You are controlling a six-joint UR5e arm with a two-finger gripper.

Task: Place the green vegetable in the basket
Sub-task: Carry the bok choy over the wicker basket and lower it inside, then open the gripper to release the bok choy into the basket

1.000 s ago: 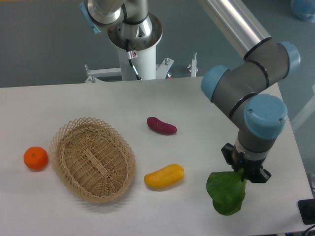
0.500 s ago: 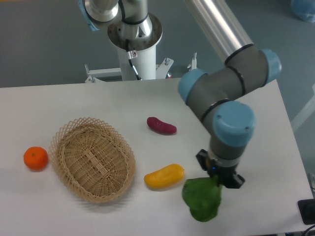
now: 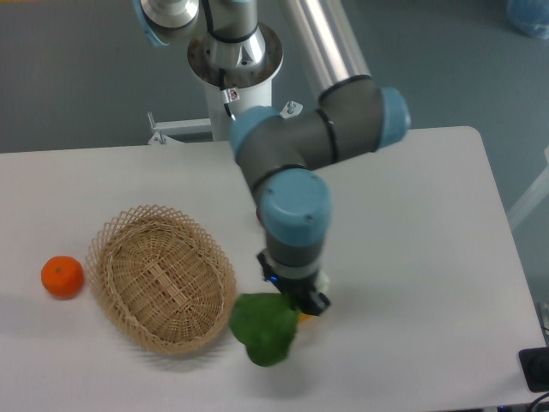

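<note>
White table (image 3: 412,215) against a grey floor; the gripper (image 3: 292,302) is clamped on the green vegetable (image 3: 262,328), carried clear of the surface. Over the last second the load has travelled from the table's right side leftward, now just beside the basket (image 3: 161,279) rim; transport nearly complete, release pending. An orange (image 3: 63,276) lies left of the basket.

No text, label, brand, number or sign can be read on anything in view.
</note>
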